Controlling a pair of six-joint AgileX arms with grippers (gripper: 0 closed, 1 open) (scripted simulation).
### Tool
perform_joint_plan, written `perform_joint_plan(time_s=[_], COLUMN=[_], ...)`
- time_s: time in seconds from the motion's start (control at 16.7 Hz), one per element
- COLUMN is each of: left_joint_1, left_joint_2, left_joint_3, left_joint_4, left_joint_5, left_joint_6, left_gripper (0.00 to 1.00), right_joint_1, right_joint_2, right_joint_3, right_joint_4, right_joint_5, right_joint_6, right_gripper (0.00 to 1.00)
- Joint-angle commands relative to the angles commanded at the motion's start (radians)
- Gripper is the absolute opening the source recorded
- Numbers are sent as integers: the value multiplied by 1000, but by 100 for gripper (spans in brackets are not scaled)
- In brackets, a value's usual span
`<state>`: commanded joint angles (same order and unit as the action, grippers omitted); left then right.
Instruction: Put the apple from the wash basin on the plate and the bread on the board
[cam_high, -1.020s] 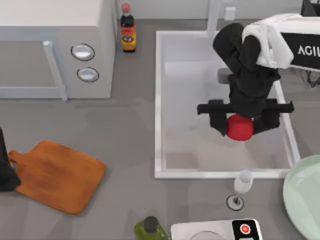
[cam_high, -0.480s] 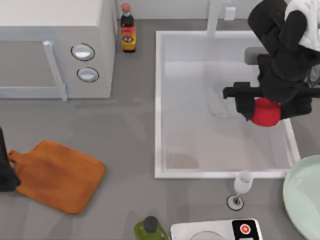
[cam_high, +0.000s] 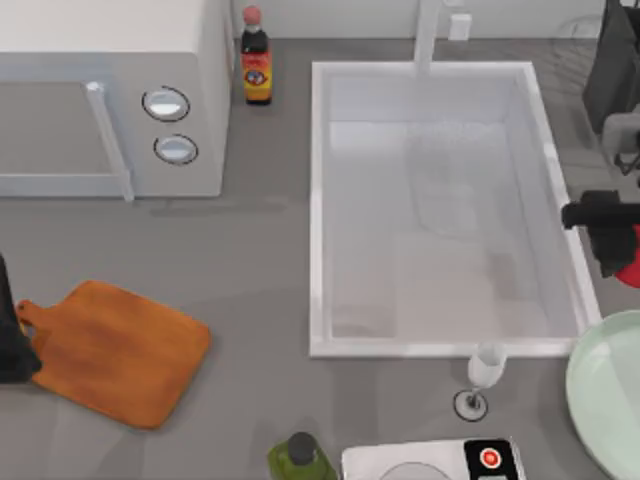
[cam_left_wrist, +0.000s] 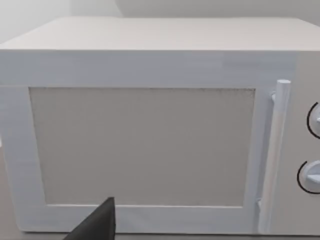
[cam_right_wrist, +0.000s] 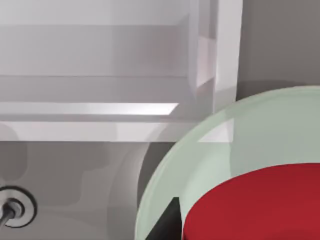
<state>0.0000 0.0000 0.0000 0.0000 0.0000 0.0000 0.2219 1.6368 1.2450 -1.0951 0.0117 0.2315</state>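
At centre, wash basin (cam_high: 445, 210). Right near corner: plate (cam_high: 608, 385), its rim under the apple (cam_right_wrist: 260, 205) in right wrist view. Right edge: right gripper (cam_high: 622, 245) clamped around apple. Left edge: left gripper (cam_high: 10, 335), parked, finger state untellable.

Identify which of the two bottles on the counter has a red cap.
The dark sauce bottle standing between the microwave and the wash basin. The other, a green bottle at the near edge, has a dark cap.

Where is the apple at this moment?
The apple is at the top view's right edge, held in the right gripper, just outside the basin and near the plate.
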Motion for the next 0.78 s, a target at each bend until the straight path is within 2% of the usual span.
perform_joint_plan(time_s=[0.42, 0.78], left_joint_1=[0, 0], left_joint_2=[0, 0], left_joint_3=[0, 0], left_joint_4=[0, 0], left_joint_5=[0, 0], left_joint_6=[0, 0], left_gripper=[100, 100], right_joint_1=[-101, -123], right_joint_2=[-198, -235], right_joint_3=[-172, -207], right_joint_4=[-91, -112], right_joint_5=[-9, -11], right_joint_6=[-102, -125], right_gripper=[0, 0])
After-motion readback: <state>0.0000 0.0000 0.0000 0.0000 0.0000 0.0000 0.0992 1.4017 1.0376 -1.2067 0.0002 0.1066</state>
